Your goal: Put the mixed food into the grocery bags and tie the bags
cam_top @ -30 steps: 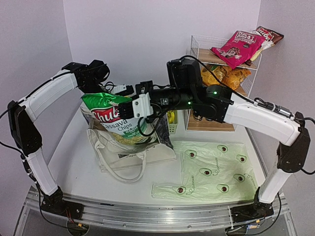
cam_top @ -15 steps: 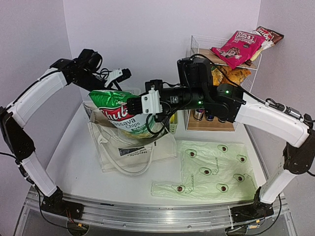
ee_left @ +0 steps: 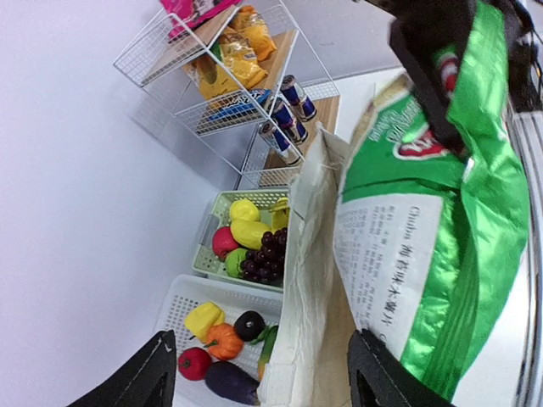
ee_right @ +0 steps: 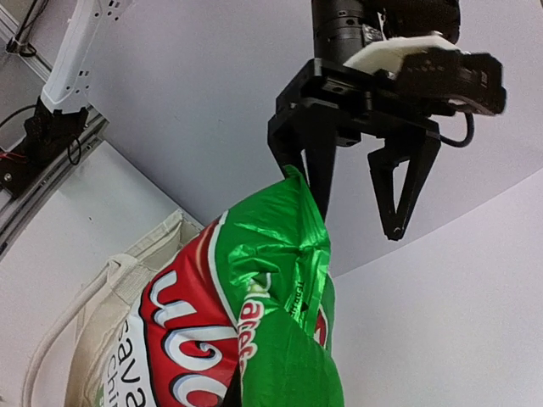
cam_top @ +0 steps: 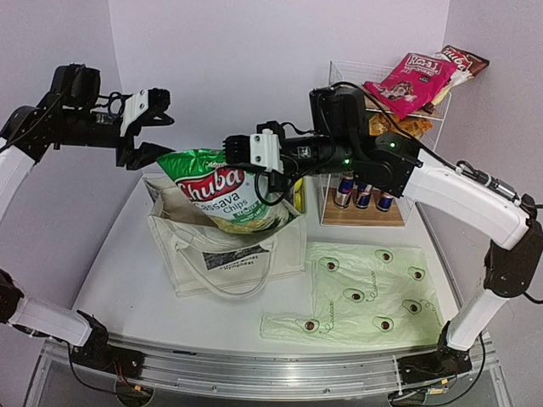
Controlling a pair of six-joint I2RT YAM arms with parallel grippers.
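A green-and-white cassava chips packet (cam_top: 222,191) hangs upright with its lower end inside the mouth of the beige canvas tote (cam_top: 229,254). My right gripper (cam_top: 231,154) is shut on the packet's top edge. My left gripper (cam_top: 164,131) is open, just left of the packet's top corner and holding nothing. In the right wrist view, one finger of the left gripper (ee_right: 361,222) is right beside the packet (ee_right: 271,331). The left wrist view shows the packet (ee_left: 424,229), the tote's rim (ee_left: 310,280), dark grapes (ee_left: 265,257) and yellow fruit (ee_left: 246,231). The avocado-print bag (cam_top: 365,292) lies flat at front right.
A green basket (ee_left: 208,254) and a white basket (ee_left: 174,309) of toy vegetables stand behind the tote. A wire rack (cam_top: 339,85) at back right holds snack packets (cam_top: 407,76) and drink cans (cam_top: 363,193).
My left gripper has opened and swung up and away to the left of the packet. My right gripper has lifted the packet a little and still holds it over the tote.
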